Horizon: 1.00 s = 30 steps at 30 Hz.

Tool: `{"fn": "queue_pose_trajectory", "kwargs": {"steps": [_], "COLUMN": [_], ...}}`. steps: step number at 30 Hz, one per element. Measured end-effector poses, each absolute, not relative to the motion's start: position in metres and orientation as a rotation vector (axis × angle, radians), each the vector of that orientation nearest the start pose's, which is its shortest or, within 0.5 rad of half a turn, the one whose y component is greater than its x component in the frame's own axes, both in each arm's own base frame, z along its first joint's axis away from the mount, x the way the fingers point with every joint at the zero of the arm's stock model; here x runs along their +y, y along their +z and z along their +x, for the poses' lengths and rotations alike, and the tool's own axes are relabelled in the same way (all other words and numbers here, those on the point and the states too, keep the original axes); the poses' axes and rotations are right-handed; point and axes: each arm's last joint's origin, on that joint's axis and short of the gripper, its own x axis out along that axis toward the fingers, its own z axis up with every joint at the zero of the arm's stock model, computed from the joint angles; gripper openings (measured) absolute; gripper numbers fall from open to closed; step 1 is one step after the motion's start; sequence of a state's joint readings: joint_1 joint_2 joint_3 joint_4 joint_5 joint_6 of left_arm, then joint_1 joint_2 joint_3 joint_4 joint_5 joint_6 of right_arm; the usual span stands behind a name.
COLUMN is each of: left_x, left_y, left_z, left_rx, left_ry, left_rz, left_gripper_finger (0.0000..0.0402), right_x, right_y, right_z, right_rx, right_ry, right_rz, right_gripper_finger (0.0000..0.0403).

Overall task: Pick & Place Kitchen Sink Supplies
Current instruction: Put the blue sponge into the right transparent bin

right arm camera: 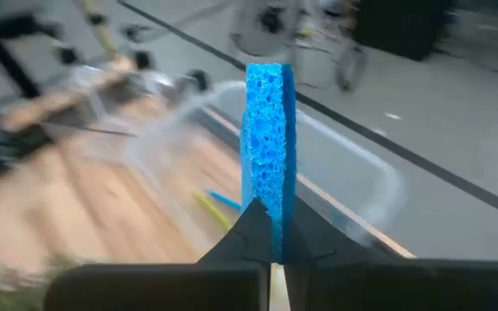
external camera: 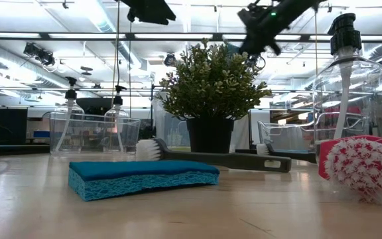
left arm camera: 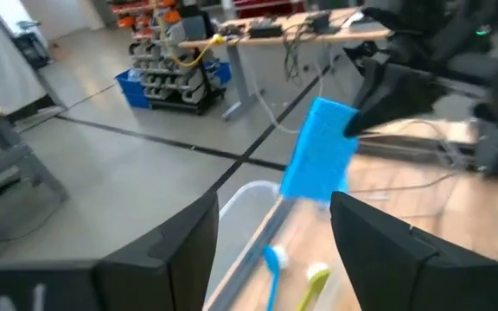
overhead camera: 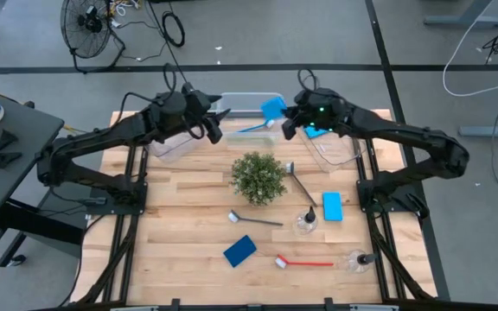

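Observation:
My right gripper (overhead camera: 286, 118) is shut on a flat blue sponge (overhead camera: 273, 108), raised over the clear bin (overhead camera: 232, 100) at the table's far middle. A blue brush (overhead camera: 253, 130) and a yellow brush (left arm camera: 315, 278) lie in that bin. My left gripper (overhead camera: 217, 128) hangs open just left of the bin, facing the sponge (left arm camera: 318, 151) and touching nothing. Two more blue sponges (overhead camera: 332, 206) (overhead camera: 239, 250), two dark grey brushes (overhead camera: 299, 183) (overhead camera: 256, 219), a red brush (overhead camera: 305, 262) and two clear bottles (overhead camera: 307, 222) (overhead camera: 359, 259) rest on the table. My right gripper (right arm camera: 271, 231) pinches the blue sponge by one end (right arm camera: 268, 194) between its two fingers, on the sponge's flat faces. The fingers come from the table's right. The sponge sticks out past the fingertips toward the left, lifted clear above the bin.
A bushy green plant (overhead camera: 258, 177) stands in the table's middle. Clear bins sit at the far left (overhead camera: 169, 147) and far right (overhead camera: 335, 147); the right one has something blue in it (overhead camera: 318, 131). The two grippers face each other closely over the far middle.

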State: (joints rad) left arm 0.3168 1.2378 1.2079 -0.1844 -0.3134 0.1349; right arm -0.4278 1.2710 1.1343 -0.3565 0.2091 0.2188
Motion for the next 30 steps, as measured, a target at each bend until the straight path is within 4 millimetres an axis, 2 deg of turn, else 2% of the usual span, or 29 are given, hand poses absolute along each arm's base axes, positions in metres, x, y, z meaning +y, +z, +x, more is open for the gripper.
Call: {"fn": "queue_pose_trajectory", "kwargs": {"steps": [6, 11, 15, 22, 25, 30], "left_x": [0.091, 0.089, 0.089, 0.089, 0.089, 0.089], "left_y": [0.380, 0.371, 0.368, 0.369, 0.369, 0.369], "left_z": [0.253, 0.252, 0.251, 0.251, 0.251, 0.251], "left_rx": [0.325, 0.398, 0.416, 0.406, 0.405, 0.405], "left_ry": [0.546, 0.520, 0.515, 0.520, 0.521, 0.521], "left_rz": [0.097, 0.042, 0.012, -0.012, -0.012, -0.013], "left_gripper_finger": [0.0221, 0.0220, 0.0220, 0.0220, 0.0220, 0.0220], "right_x": [-0.118, -0.115, -0.116, -0.119, -0.120, -0.119], "right_y": [0.339, 0.332, 0.323, 0.315, 0.313, 0.310], "right_z": [0.206, 0.181, 0.171, 0.167, 0.164, 0.159], "right_rx": [0.598, 0.743, 0.846, 0.953, 0.989, 1.062], "right_ry": [-0.869, -0.962, -1.015, -1.041, -1.015, -0.990], "right_rz": [0.253, 0.352, 0.421, 0.442, 0.480, 0.476], "right_gripper_finger": [0.0009, 0.0009, 0.0010, 0.0015, 0.0039, 0.0125]}}
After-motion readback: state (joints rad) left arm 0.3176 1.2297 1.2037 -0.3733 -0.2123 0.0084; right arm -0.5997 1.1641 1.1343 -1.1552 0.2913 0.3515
